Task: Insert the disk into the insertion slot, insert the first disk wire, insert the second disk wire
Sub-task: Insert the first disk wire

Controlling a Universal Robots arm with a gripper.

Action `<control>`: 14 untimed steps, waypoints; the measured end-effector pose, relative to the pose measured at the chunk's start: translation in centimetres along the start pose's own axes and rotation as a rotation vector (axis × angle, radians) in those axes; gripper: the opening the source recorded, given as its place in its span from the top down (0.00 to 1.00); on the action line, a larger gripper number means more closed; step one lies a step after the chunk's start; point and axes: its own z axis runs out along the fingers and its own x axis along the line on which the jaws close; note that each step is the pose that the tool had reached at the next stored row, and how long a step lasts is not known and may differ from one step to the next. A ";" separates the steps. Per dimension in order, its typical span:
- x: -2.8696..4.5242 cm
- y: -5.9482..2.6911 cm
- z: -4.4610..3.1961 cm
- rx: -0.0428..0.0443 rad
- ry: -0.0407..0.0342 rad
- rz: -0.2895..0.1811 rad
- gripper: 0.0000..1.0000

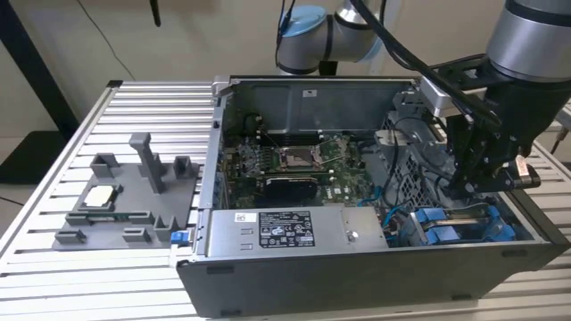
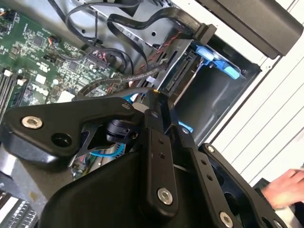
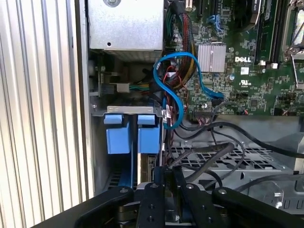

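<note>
Lower right of the exterior view, the hand [image 1: 466,189] hangs clenched above the seated disk [image 1: 443,227]; probably the wire step, needing fine alignment.

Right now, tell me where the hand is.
The hand hangs inside the computer case at the exterior view's right, just above the insertion slot.

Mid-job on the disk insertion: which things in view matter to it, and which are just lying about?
Job: gripper; insertion slot with blue fittings; blue cable, probably a disk wire.
Lying about: grey fixture tray; power-supply box; motherboard; a person's hand.
</note>
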 end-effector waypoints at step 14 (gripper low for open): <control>0.13 -2.47 0.75 -0.0606 0.0217 -0.004 0.81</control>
